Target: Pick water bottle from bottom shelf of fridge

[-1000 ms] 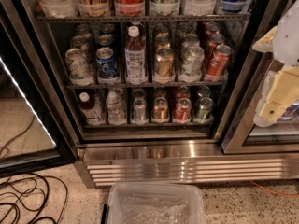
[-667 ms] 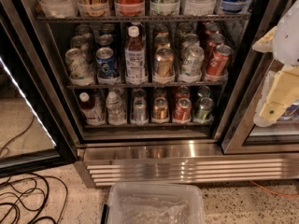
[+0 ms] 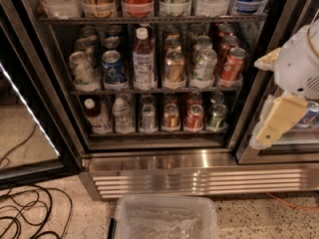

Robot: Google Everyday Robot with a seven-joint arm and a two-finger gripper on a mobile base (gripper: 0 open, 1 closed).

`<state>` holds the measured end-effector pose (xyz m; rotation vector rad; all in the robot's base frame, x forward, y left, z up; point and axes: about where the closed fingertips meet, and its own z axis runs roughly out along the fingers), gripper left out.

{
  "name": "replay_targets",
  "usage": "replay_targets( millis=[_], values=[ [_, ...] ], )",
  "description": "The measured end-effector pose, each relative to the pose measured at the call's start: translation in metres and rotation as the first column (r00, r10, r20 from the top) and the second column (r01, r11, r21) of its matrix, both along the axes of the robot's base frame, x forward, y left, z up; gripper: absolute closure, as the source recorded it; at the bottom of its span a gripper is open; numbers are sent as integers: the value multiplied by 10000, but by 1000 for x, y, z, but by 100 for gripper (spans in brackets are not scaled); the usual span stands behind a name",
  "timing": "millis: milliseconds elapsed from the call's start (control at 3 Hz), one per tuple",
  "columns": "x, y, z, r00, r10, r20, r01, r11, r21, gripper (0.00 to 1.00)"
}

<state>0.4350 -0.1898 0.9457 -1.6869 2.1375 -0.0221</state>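
The fridge (image 3: 164, 158) stands with its glass door swung open at the left. On the bottom shelf (image 3: 154, 133), the small clear water bottle (image 3: 121, 114) with a white cap stands second from the left. It is between a reddish-label bottle (image 3: 91, 115) and a silver can (image 3: 148, 117). My gripper (image 3: 261, 101) hangs at the right, in front of the fridge's right frame, well apart from the bottle. It is open and empty, with one cream finger (image 3: 268, 59) above and one below.
Several cans (image 3: 194, 117) fill the rest of the bottom shelf. A taller white-label bottle (image 3: 143, 59) stands on the tier above. A clear plastic bin (image 3: 167, 218) sits on the floor before the grille. Black cables (image 3: 25, 213) lie at the lower left.
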Motion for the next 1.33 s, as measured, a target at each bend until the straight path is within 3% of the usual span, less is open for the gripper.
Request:
replay_targets(
  millis=[333,667,1000,1333],
  values=[
    [9,16,-46,9998,-126,148,106,9917,1281,0],
    [35,21,-83,9979,-344,553,162,9536,3008,0],
    [66,36,-115,9929,44,1190,-596,8838,4640,0],
    [66,37,-114,9929,39,1187,-590,8836,4645,0]
  ],
)
